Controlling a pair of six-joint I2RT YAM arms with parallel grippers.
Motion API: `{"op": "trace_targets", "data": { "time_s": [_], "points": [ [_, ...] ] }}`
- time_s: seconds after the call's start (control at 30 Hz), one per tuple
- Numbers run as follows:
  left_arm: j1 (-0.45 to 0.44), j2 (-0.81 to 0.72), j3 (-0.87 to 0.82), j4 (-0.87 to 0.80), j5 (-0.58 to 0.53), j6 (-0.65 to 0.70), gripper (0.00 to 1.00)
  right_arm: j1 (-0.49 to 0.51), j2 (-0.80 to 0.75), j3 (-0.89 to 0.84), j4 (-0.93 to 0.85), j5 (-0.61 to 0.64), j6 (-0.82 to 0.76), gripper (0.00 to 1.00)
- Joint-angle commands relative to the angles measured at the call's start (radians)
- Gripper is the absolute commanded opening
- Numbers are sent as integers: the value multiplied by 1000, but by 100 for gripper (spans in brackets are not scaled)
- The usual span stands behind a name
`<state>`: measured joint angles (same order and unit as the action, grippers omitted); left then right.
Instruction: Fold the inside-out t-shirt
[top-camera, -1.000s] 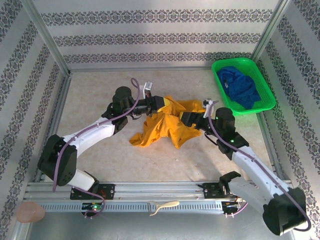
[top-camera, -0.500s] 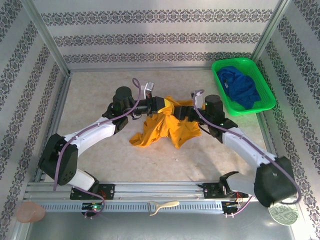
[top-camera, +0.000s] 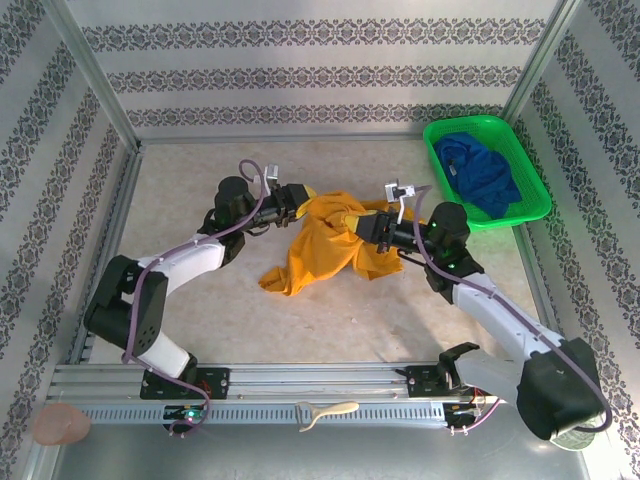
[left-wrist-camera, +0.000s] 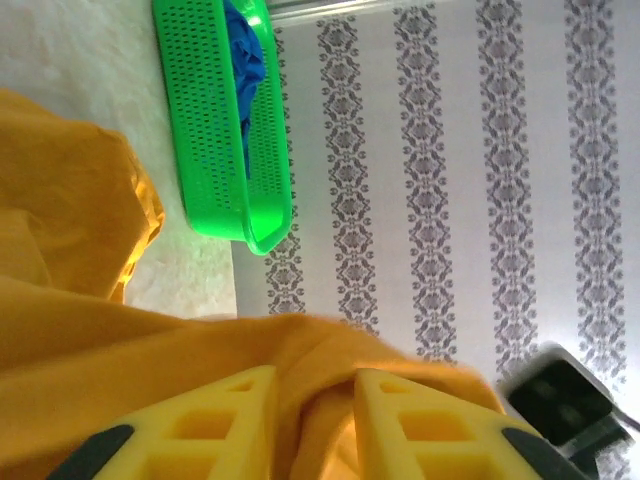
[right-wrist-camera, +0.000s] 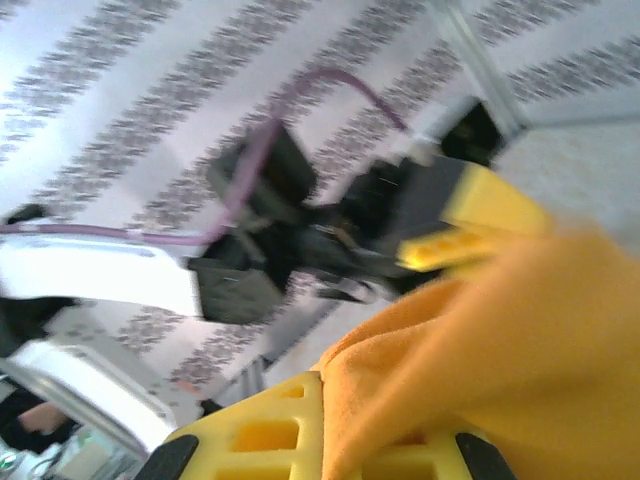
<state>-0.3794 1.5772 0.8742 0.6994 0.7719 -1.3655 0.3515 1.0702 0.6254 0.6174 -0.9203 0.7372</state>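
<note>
Left arm first: its end effector (top-camera: 296, 199) sits well left of the green basket (top-camera: 510, 218), right at the top left edge of the inside-out t-shirt (top-camera: 325, 245). It has backed off further from the basket than it was a second ago. In the left wrist view the 2 yellow fingers (left-wrist-camera: 225, 410) stand a bit apart with orange cloth bunched up between them, and I honestly can't tell if it's still pinching or letting go.

The shirt is on the tabletop (top-camera: 180, 180), left of the basket and not touching it. It's crumpled, with its upper part pulled up between the 2 arms and one tail trailing down on the side away from the basket. Compared with a second ago it looks narrower and more gathered.

The right end effector (top-camera: 372, 226) is on the upper middle of the shirt. A second ago it was spread wide, now it's clamped down on the orange fabric, and the right wrist view shows cloth jammed against its finger (right-wrist-camera: 270, 425).

The basket hasn't moved and the dark blue garment (top-camera: 480, 170) is still inside it.
</note>
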Motion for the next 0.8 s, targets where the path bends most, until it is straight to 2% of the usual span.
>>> {"op": "trace_targets", "data": {
  "time_s": [0.0, 0.1, 0.17, 0.27, 0.37, 0.47, 0.6, 0.77],
  "points": [
    [5, 23, -2, 144, -20, -49, 35, 8, 11, -12, 148, -99, 86, 0],
    [7, -9, -20, 130, -22, -26, 41, -9, 37, -29, 173, -87, 93, 0],
    [5, -58, -37, 60, -33, 29, 44, -21, 50, -39, 185, -86, 96, 0],
    [-10, -183, -43, -172, -79, 192, 49, -39, 69, -60, 203, -92, 100, 0],
    [-61, -287, -36, -400, -160, 344, 52, -55, 80, -80, 226, -86, 113, 0],
    [-129, -325, -62, -418, -202, 362, 53, -67, 83, -97, 238, -74, 123, 0],
    [-209, -299, -79, -373, -245, 355, 53, -71, 88, -104, 251, -73, 137, 0],
    [-249, -221, -28, -355, -237, 374, 51, -72, 88, -111, 257, -72, 147, 0]
  ]
}}
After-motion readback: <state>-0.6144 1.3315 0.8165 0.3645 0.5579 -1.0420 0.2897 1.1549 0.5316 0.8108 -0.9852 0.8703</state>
